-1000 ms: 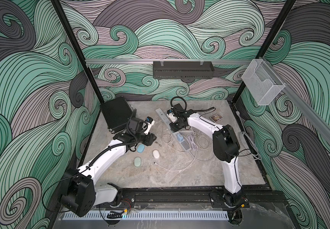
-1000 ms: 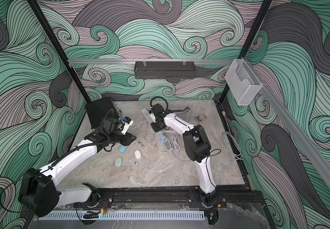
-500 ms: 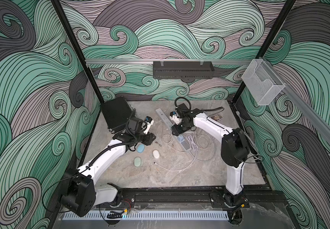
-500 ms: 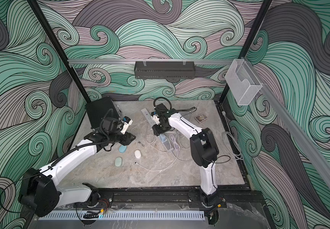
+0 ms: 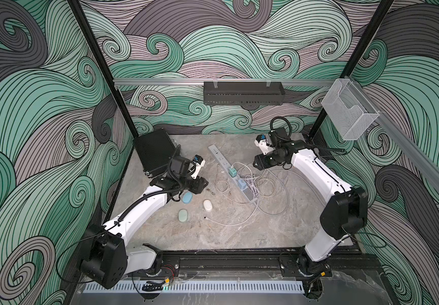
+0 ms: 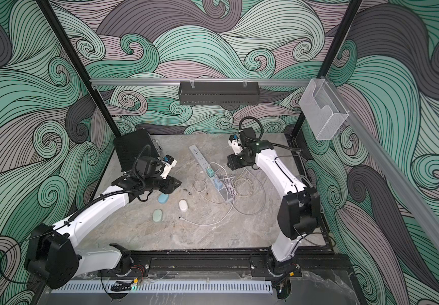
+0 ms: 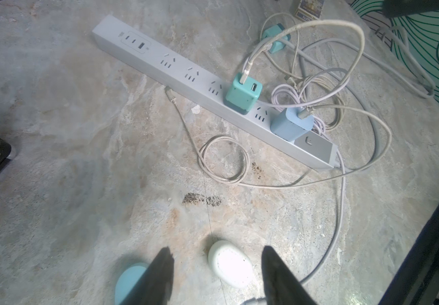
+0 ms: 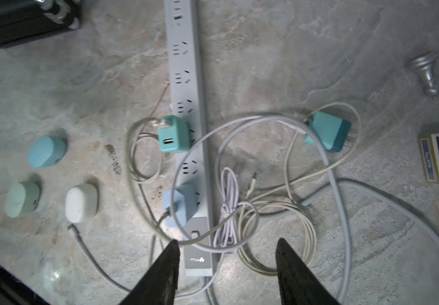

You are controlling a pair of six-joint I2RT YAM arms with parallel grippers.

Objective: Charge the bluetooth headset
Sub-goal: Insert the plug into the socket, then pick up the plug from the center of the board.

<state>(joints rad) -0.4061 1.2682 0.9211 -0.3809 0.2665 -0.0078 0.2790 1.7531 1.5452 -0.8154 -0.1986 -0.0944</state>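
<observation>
The left gripper [image 7: 217, 252] is held spread and empty near the white earbud case [image 7: 230, 266]; the right gripper [image 8: 228, 241], equally spread and empty, is poised above tangled cables [image 8: 227, 211].

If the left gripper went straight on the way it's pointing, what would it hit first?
Most likely the white case. In the left wrist view it lies just ahead of the left gripper, between its open fingers. The blue case sits off beside one finger. How high the gripper hangs is unclear.

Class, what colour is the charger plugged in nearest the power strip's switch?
The charger is light blue, clearest in the right wrist view.
</observation>
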